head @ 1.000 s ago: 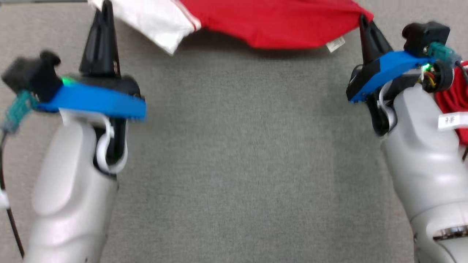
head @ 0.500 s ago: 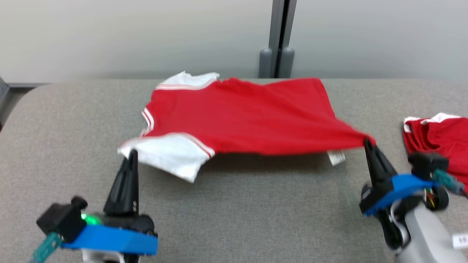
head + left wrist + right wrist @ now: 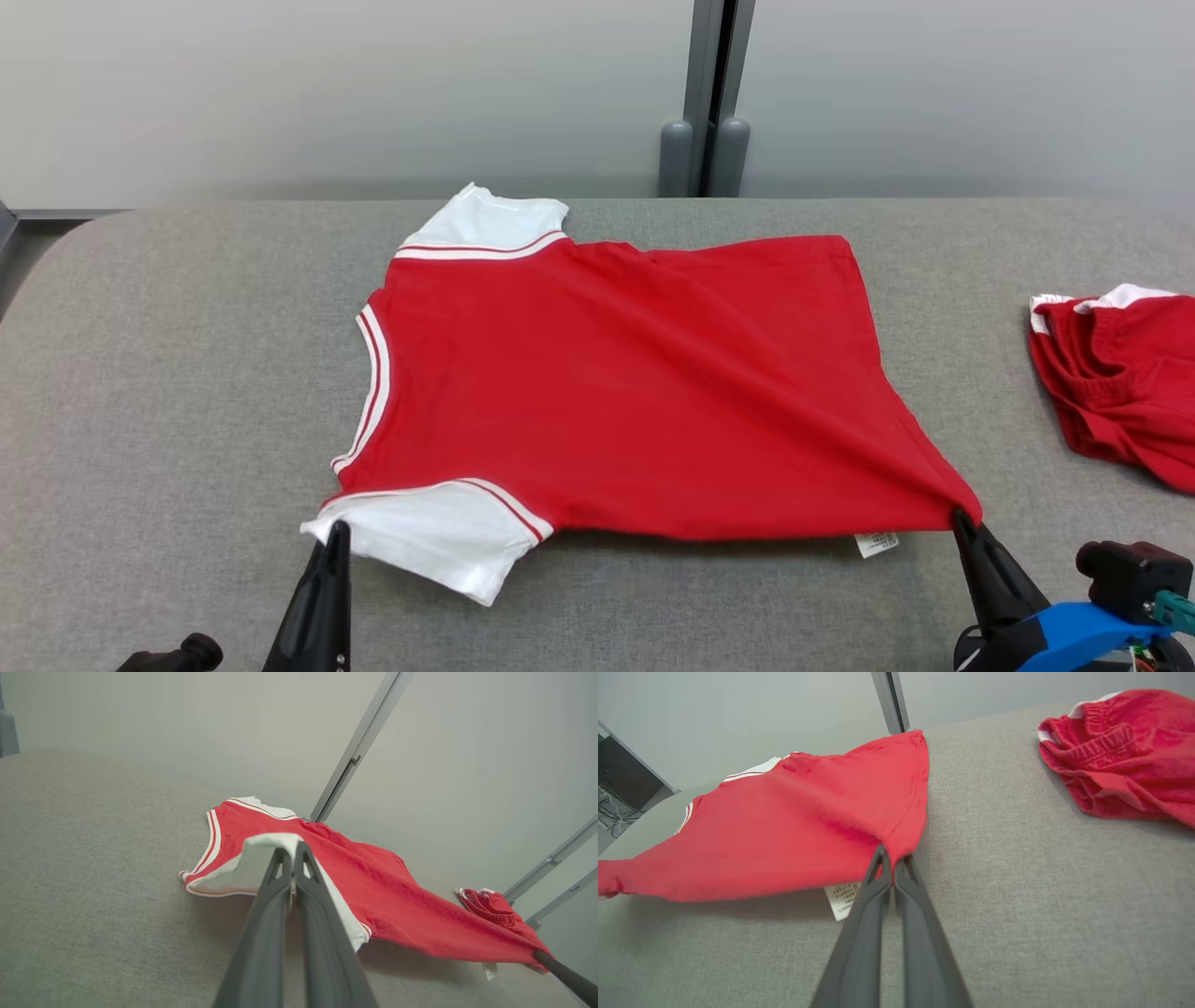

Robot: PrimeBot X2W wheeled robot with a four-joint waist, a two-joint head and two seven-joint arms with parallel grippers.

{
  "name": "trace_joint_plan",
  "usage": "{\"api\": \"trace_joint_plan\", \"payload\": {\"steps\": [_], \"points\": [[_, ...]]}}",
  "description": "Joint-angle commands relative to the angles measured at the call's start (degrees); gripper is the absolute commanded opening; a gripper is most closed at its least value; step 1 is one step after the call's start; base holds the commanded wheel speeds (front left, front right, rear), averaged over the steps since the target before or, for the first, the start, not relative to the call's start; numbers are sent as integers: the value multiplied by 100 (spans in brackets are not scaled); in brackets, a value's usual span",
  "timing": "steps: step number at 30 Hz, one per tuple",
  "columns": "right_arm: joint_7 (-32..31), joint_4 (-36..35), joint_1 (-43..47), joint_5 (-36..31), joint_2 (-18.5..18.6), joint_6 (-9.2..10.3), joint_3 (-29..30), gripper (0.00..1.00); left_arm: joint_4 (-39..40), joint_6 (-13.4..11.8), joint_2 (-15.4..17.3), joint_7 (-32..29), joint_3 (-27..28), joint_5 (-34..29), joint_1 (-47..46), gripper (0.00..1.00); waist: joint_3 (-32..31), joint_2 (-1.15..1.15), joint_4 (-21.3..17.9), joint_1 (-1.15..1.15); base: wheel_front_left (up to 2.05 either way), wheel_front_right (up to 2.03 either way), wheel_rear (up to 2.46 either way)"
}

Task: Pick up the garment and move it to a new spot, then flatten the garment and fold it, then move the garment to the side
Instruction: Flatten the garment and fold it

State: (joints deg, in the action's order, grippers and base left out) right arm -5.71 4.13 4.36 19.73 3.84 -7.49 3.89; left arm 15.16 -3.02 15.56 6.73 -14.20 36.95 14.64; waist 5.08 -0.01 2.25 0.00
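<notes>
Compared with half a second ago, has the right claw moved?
Yes. Judged against the grey post, the right claw, shut on the red shirt at its corner, has come nearer the robot, pulling that corner along.

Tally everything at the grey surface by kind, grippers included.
Spread shirts: 1, the red-and-white shirt
Bunched garments: 1, the bunched red garment
Grippers: 2, left gripper and right gripper, each shut on the shirt
Total: 4

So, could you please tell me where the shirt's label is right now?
In the head view, the label pokes out from under the shirt's near right corner, just left of the right gripper pinching that corner.
</notes>
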Motion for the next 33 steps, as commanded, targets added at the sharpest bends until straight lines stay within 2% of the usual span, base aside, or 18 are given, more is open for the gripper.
{"api": "trace_joint_plan", "payload": {"steps": [1, 5, 11, 20, 27, 33], "points": [[-60, -82, 82, -37, -29, -1, 35, 0, -64, 11, -4, -12, -48, -8, -40, 0, 48, 1, -15, 0, 0, 0, 0], [-163, 98, -113, 18, -76, -1, 18, 0, -419, 70, -77, 37, -79, -6, -317, 0, 166, 1, -76, 0, 0, 0, 0], [-28, 772, -588, 49, -90, -1, -39, 0, -988, 233, -135, 161, -105, -49, -974, 0, 298, 1, -97, 0, 0, 0, 0], [-53, 1559, -1630, 198, -87, -1, -20, 0, -2125, 569, -70, -20, -266, -264, -2590, 0, 482, 1, -119, 0, 0, 0, 0], [-396, 2132, -2428, -46, -88, -2, 67, 0, -3204, 721, -49, -160, -326, -321, -3697, 0, 632, 1, -195, 0, 0, 0, 0], [-907, 2756, -3140, -420, -88, -1, 50, 0, -4272, 886, -14, -416, -647, -522, -4619, 0, 775, 1, -266, 0, 0, 0, 0]]}}
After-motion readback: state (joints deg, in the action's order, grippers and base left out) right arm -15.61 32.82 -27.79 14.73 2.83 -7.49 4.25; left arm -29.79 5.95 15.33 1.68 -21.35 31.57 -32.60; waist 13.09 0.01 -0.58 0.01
